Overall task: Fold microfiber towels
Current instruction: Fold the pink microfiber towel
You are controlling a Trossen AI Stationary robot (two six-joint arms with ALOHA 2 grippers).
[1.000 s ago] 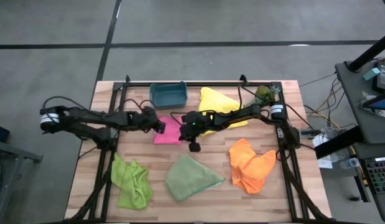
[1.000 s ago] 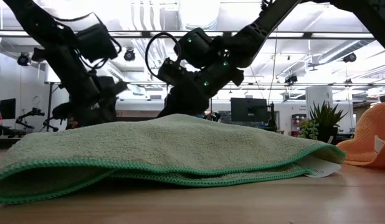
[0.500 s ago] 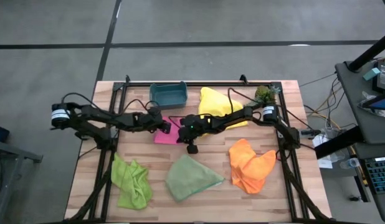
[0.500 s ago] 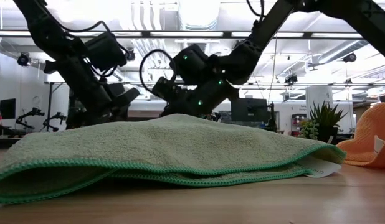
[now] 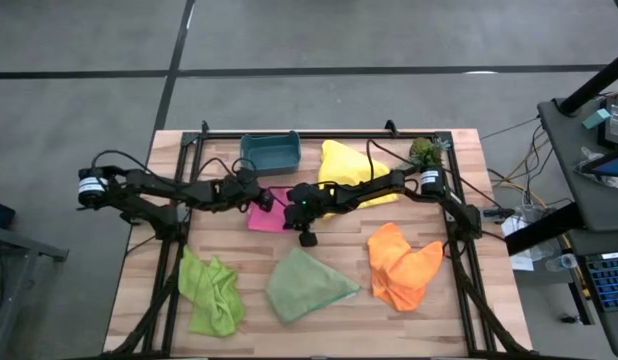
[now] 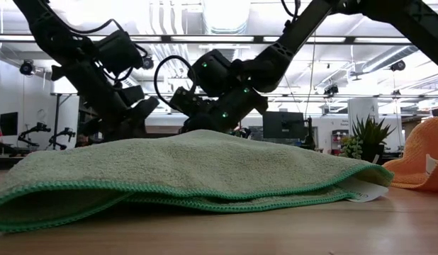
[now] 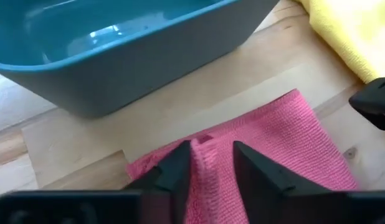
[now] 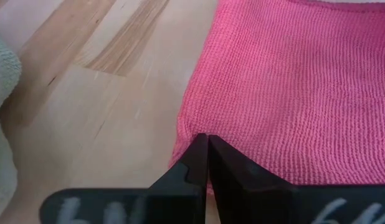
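On the wooden table (image 5: 239, 250), high view: pink towel (image 5: 266, 215) lies flat near the far edge, just in front of the teal bin (image 5: 270, 152), between both arms. Its outline is roughly square, no clear long axis, edges about parallel to the table edges. Left gripper (image 5: 257, 199) sits on its left far part; right gripper (image 5: 292, 213) sits at its right edge. Yellow towel (image 5: 351, 170) lies beside the bin toward the far right, near the plant sprig (image 5: 427, 150). Orange towel (image 5: 401, 264) is bunched near the right edge. Sage towel (image 5: 304, 285) lies at the near edge, centre, a point aimed at the far edge. Lime towel (image 5: 210, 291) is crumpled at the near left, long axis running far-to-near.

Low view: sage towel (image 6: 191, 170) fills the foreground, long axis across the picture; both arms come down behind it, fingertips hidden.

Left wrist view: left gripper (image 7: 211, 165) has its fingers (image 7: 177, 168) partly closed, a raised fold of the pink towel (image 7: 273, 149) standing between them, not yet pinched, at the edge nearest the bin (image 7: 118, 43).

Right wrist view: right gripper (image 8: 208, 158) has its fingers pressed fully together, tips at the pink towel's (image 8: 292, 81) edge; whether cloth is caught between them cannot be told.
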